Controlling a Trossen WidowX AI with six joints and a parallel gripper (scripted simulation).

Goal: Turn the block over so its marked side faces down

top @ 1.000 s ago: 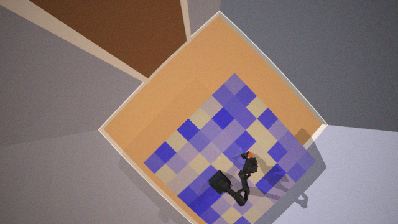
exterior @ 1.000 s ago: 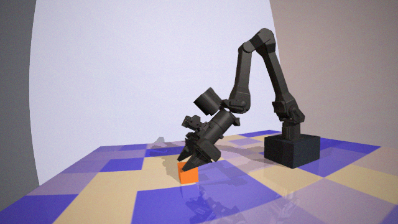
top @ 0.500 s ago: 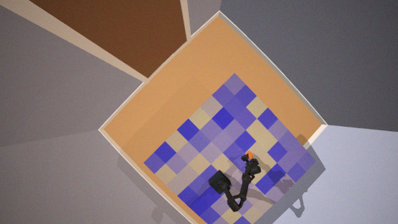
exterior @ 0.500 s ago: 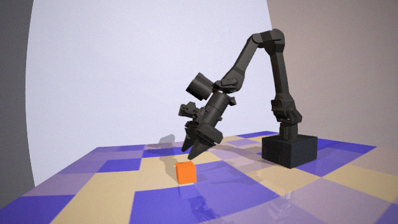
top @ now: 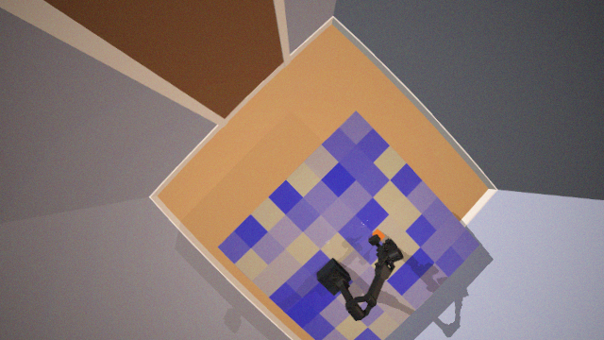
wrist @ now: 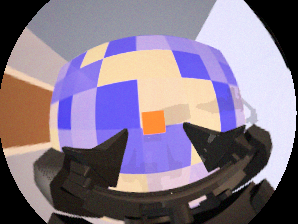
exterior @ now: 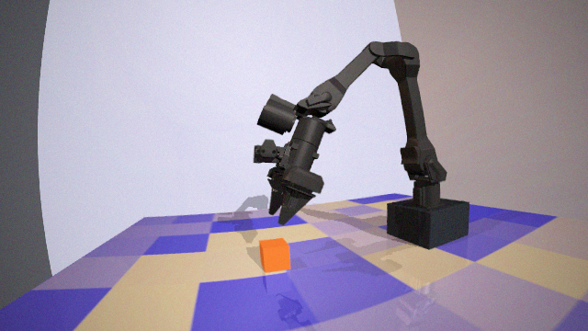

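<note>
That plain orange block (exterior: 275, 256) (wrist: 153, 123) over there is a small cube, sitting flat and upright on the checkered tabletop (top: 302, 203) (exterior: 152, 294) (wrist: 117, 105), no mark visible on the sides I can see.

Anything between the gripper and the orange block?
Nothing solid: the exterior view shows only open air between the open gripper and the block below.
</note>
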